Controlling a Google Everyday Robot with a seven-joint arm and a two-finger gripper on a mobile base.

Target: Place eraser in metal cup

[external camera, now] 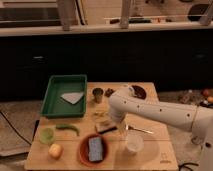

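The eraser [106, 128], a small flat pale block with a dark underside, lies on the wooden table [150, 155] near its middle. The metal cup [98, 94] stands upright farther back, just right of the green tray. My gripper [117, 125] hangs from the white arm, which reaches in from the right. The gripper points down at the table right beside the eraser's right end. I cannot tell whether it touches the eraser.
A green tray [54, 102] holding a pale sheet is at the back left. A red plate [83, 151] bears a blue-grey pad. A white cup [134, 142], a green translucent cup [47, 135], a yellow fruit [55, 150], a green pod [68, 129] and a dark bowl [138, 91] stand around.
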